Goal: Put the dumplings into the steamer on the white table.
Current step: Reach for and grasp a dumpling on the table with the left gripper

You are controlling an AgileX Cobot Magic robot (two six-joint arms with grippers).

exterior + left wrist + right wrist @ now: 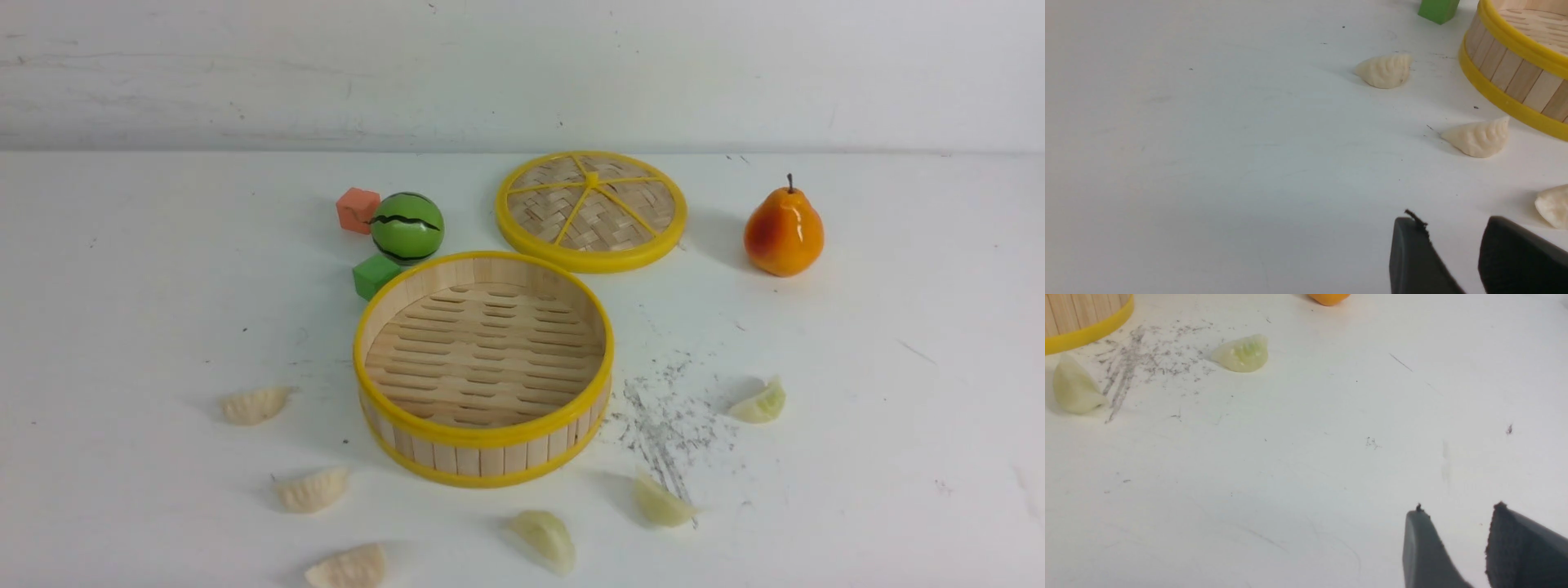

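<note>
Our left gripper [1453, 245] and right gripper [1455, 535] hang parted, holding nothing; six dumplings [314, 490] lie outside the steamer [482, 453].

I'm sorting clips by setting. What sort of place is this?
Probably a lab tabletop, not a kitchen: scuffed white table, plain white wall, and toy props like the pear and watermelon ball.

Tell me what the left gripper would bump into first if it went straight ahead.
Probably the cream dumpling beside the steamer; the left gripper points roughly at it, though depth is hard to judge.
</note>
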